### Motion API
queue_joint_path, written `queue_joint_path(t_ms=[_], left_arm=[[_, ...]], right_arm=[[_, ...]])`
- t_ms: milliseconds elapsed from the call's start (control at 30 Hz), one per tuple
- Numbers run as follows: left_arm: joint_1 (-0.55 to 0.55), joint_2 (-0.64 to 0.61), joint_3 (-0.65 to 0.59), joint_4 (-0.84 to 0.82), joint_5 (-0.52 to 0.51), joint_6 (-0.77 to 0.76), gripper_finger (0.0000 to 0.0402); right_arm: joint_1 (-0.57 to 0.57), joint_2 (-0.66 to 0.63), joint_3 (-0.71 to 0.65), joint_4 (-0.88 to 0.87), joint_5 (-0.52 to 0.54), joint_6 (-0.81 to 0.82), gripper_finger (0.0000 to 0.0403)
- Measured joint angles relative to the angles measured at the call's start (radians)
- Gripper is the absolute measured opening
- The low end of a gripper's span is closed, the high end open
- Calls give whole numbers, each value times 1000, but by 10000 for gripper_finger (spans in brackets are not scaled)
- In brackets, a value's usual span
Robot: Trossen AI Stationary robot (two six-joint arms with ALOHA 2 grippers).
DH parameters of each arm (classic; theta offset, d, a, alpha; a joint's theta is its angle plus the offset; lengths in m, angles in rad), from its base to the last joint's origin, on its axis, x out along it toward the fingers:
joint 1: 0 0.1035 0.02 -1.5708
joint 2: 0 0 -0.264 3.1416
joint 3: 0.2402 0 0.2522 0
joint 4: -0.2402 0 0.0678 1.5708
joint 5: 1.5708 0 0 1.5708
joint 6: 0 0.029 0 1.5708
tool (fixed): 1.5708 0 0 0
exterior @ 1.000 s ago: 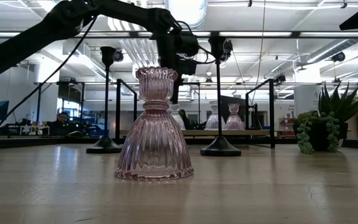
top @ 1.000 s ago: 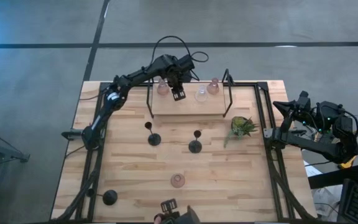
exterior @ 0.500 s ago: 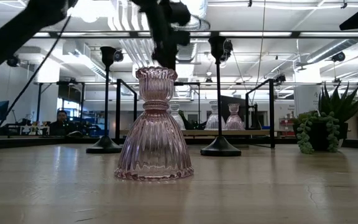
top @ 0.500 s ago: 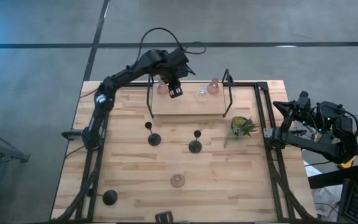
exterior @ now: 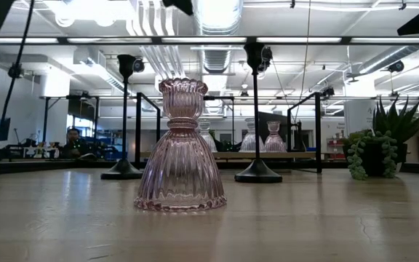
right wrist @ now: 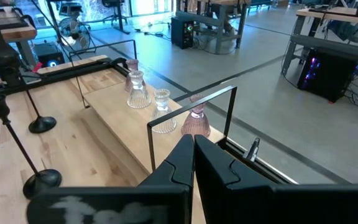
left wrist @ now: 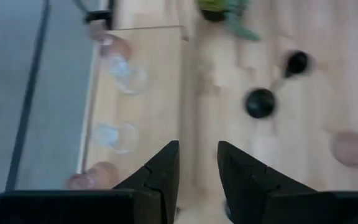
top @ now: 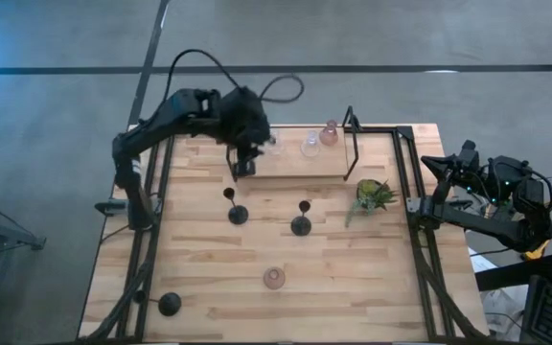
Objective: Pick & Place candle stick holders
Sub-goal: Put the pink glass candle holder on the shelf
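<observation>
Two pink holders (left wrist: pixel 107 46) (left wrist: pixel 95 177) and two clear glass holders (left wrist: pixel 129 74) (left wrist: pixel 114 134) stand on a raised wooden shelf (top: pixel 295 161) at the far side. Two black stemmed holders (top: pixel 236 213) (top: pixel 301 225) stand on their round bases mid-table, and a third (top: pixel 169 305) stands near the front left. A pink holder (top: pixel 274 278) stands near the front, large in the low view (exterior: pixel 180 145). My left gripper (top: pixel 244 165) (left wrist: pixel 197 165) is open and empty, high above the shelf's left end. My right gripper (right wrist: pixel 193 149) is shut and empty at the table's right edge (top: pixel 444 163).
A small green plant (top: pixel 372 195) stands right of the shelf. Black metal frame bars (top: pixel 353 144) rise at the shelf's ends and rails run along the table's sides. Bare wood lies between the black holders and the front pink holder.
My left gripper has drawn back from over the shelf's holders toward the table's left and near side, and has risen out of the low view. It has stayed empty. The holders have kept their places.
</observation>
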Motion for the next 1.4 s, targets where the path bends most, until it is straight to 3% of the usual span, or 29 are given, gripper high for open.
queue_joint_path(t_ms=[200, 400, 600, 733, 933, 1067, 1400], left_arm=[[-134, -18, -1, -58, 49, -33, 110], [-272, -7, -25, -43, 55, -170, 105], [-390, 8, -124, 28, 50, -357, 98], [-452, 11, -239, 100, 51, -384, 98], [-479, 12, -456, 317, 72, -440, 98], [-477, 14, -580, 441, 142, -504, 96], [-481, 15, -774, 628, 225, -515, 96]], right_arm=[[0, 0, 0, 0, 0, 0, 8], [0, 0, 0, 0, 0, 0, 8], [0, 0, 0, 0, 0, 0, 8], [0, 0, 0, 0, 0, 0, 8], [0, 0, 0, 0, 0, 0, 8], [0, 0, 0, 0, 0, 0, 8], [0, 0, 0, 0, 0, 0, 8]])
